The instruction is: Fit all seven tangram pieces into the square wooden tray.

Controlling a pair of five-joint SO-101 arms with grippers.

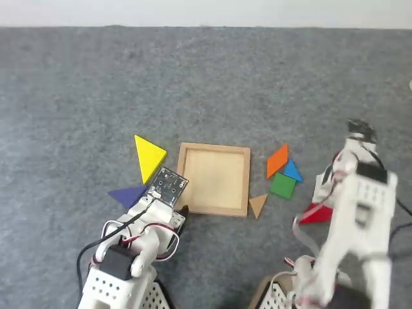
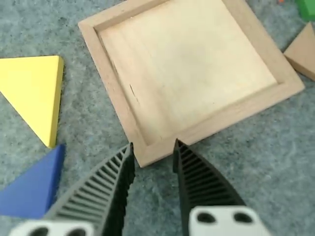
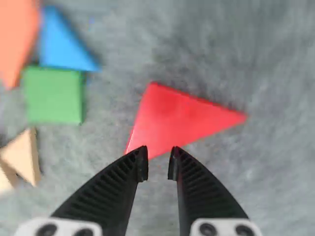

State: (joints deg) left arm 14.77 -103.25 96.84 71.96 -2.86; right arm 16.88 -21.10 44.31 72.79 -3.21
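The job has not really begun. The tray (image 1: 181,177) has nothing in it, and all seven pieces lie outside it. The yellow triangle (image 1: 149,156) and the dark blue triangle (image 1: 129,194) are on one side of the tray. The orange piece (image 1: 277,159), the light blue triangle (image 1: 293,171) and the green square (image 1: 282,185) sit close together on the other side. The tan triangle (image 1: 257,205) is just beside the tray's near corner, and the red triangle (image 1: 317,214) is farther out. So I think every piece has yet to go in. The left gripper (image 2: 152,150) hangs at the tray's near corner on the yellow side. Its jaws are a little apart and hold nothing, and the corner sits just past their tips. The right gripper (image 3: 156,162) is over the red triangle's edge. Its jaws are only a bit apart and hold nothing too, and the red triangle starts right in front of the tips.
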